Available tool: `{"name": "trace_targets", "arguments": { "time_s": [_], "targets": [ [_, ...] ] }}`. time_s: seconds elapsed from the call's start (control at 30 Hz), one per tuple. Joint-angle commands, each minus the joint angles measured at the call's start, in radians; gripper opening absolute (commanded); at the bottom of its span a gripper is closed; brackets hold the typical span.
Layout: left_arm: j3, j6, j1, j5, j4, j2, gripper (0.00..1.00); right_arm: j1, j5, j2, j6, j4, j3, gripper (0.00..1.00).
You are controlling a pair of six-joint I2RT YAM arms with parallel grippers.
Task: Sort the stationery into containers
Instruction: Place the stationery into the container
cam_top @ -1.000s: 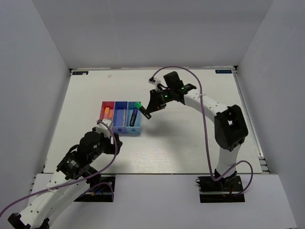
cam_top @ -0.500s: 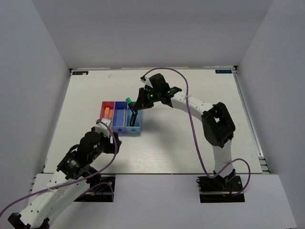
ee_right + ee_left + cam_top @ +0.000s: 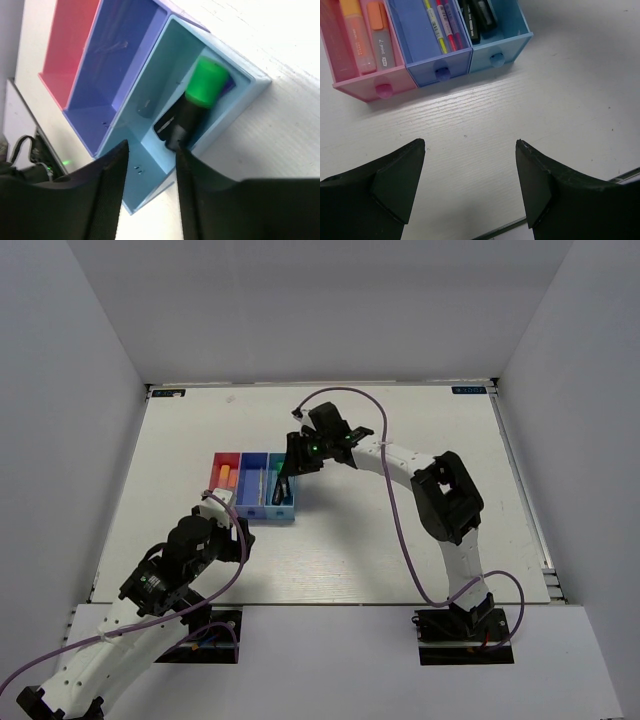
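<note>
Green-capped highlighter (image 3: 194,106) tilted in the light blue bin (image 3: 146,167) (jaws apart near its black end)

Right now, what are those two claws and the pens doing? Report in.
Left claw open, empty. Right claw open over light blue box; green-capped marker resting inside it. Nothing blocking.
</note>
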Motion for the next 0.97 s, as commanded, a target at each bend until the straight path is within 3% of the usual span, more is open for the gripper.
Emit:
{"name": "trace_targets", "arguments": {
  "time_s": [0.0, 0.17, 0.27, 0.33, 0.37, 0.4, 0.47, 0.5, 0.53, 0.57, 0.6, 0.63, 0.67, 0.73, 0.93],
  "targets": [
    [-0.005, -0.008, 0.003, -0.008, 0.012, -0.01, 0.83, 0.012, -0.001, -0.015, -0.051, -0.002, 0.038, 0.48],
    [-0.008, -0.008, 0.005, -0.008, 0.013, -0.013, 0.83, 0.018, -0.006, -0.054, -0.071, -0.012, 0.033, 0.53],
    [-0.009, -0.009, 0.0, -0.009, 0.012, -0.015, 0.83, 0.015, -0.009, -0.097, -0.111, -0.034, 0.022, 0.45],
    [-0.008, -0.006, 0.003, -0.002, 0.015, -0.016, 0.8, 0.014, -0.001, -0.16, -0.221, -0.06, 0.012, 0.37],
    [-0.008, -0.006, 0.005, 0.0, 0.016, -0.016, 0.75, 0.017, 0.026, -0.181, -0.25, -0.085, 0.002, 0.37],
    [-0.008, -0.006, 0.003, 0.009, 0.019, -0.015, 0.56, 0.018, 0.071, -0.251, -0.331, -0.1, -0.01, 0.37],
    [-0.009, -0.006, 0.003, 0.012, 0.018, -0.01, 0.3, 0.011, 0.138, -0.301, -0.501, -0.1, -0.096, 0.58],
    [-0.009, -0.009, 0.003, 0.014, 0.018, -0.002, 0.14, 0.001, 0.243, -0.371, -0.525, -0.102, -0.142, 0.74],
    [-0.005, -0.008, 0.003, 0.017, 0.015, -0.001, 0.12, -0.003, 0.299, -0.387, -0.531, -0.113, -0.163, 0.9],
    [-0.005, -0.008, 0.002, 0.021, 0.018, -0.001, 0.12, -0.014, 0.359, -0.407, -0.508, -0.133, -0.194, 0.91],
    [-0.003, -0.009, 0.003, 0.023, 0.018, 0.005, 0.16, -0.022, 0.42, -0.449, -0.519, -0.152, -0.214, 0.91],
    [-0.005, -0.012, 0.003, 0.026, 0.018, 0.008, 0.48, -0.028, 0.454, -0.465, -0.533, -0.219, -0.222, 0.91],
    [-0.006, -0.013, 0.003, 0.028, 0.015, 0.011, 0.7, -0.038, 0.471, -0.503, -0.536, -0.246, -0.269, 0.91],
    [-0.002, -0.017, 0.002, 0.028, 0.019, 0.024, 0.98, -0.037, 0.6, -0.574, -0.531, -0.239, -0.321, 0.91],
    [0.001, -0.022, 0.003, 0.026, 0.012, 0.048, 1.0, -0.035, 0.796, -0.847, -0.569, -0.182, -0.588, 0.91]
  ]
}}
